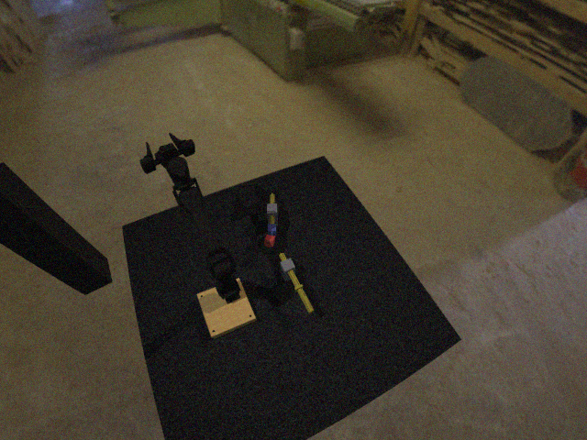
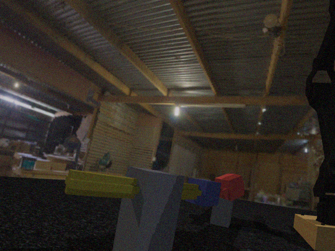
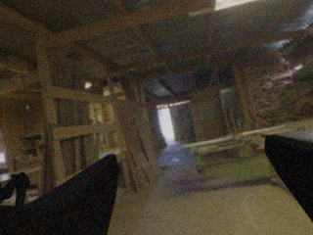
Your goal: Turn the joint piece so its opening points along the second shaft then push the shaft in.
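A yellow first shaft (image 1: 271,197) (image 2: 100,184) passes through a grey block (image 1: 271,208) (image 2: 153,207). Its end carries a blue hinge part (image 1: 271,229) (image 2: 207,191) and a red square joint piece (image 1: 270,240) (image 2: 231,186). In the top view the red piece leans slightly left, out of line with the second shaft; its opening is not discernible. The yellow second shaft (image 1: 304,299), with a collar, lies in another grey block (image 1: 287,264) (image 2: 221,213), its near end apart from the red piece. My gripper (image 1: 159,138) (image 3: 192,153) is open and empty, far from both shafts.
The arm's base stands on a wooden plate (image 1: 229,319) (image 2: 324,235) left of the second shaft in the top view. A black mat (image 1: 359,346) lies under the plate and both blocks. A thick black beam (image 1: 51,241) juts in from the left.
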You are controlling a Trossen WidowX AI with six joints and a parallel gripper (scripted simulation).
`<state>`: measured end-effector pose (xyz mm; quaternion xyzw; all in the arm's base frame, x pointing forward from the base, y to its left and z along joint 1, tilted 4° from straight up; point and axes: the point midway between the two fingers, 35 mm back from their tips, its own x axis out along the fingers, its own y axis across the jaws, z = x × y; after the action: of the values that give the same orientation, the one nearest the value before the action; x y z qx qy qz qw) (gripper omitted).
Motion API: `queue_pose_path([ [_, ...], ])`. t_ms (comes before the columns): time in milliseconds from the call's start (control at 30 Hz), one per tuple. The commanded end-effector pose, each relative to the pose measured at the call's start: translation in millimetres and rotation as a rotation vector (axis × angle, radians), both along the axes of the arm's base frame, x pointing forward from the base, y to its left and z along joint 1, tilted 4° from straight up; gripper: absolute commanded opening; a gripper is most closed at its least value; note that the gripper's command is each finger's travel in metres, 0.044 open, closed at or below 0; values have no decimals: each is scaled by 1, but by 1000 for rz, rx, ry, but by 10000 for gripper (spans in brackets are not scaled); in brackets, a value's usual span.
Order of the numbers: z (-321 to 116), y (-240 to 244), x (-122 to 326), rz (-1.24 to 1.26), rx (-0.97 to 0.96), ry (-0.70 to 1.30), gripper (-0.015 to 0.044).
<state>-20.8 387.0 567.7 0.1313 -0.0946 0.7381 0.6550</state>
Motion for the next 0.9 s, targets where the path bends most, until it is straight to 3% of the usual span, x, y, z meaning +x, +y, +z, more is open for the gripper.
queue_pose_path([
  [0, 0, 0, 0, 0, 0, 0, 426],
  [467, -76, 12, 80, -202, -298, 97, 440],
  [867, -156, -13, 160, -426, -588, 255, 440],
])
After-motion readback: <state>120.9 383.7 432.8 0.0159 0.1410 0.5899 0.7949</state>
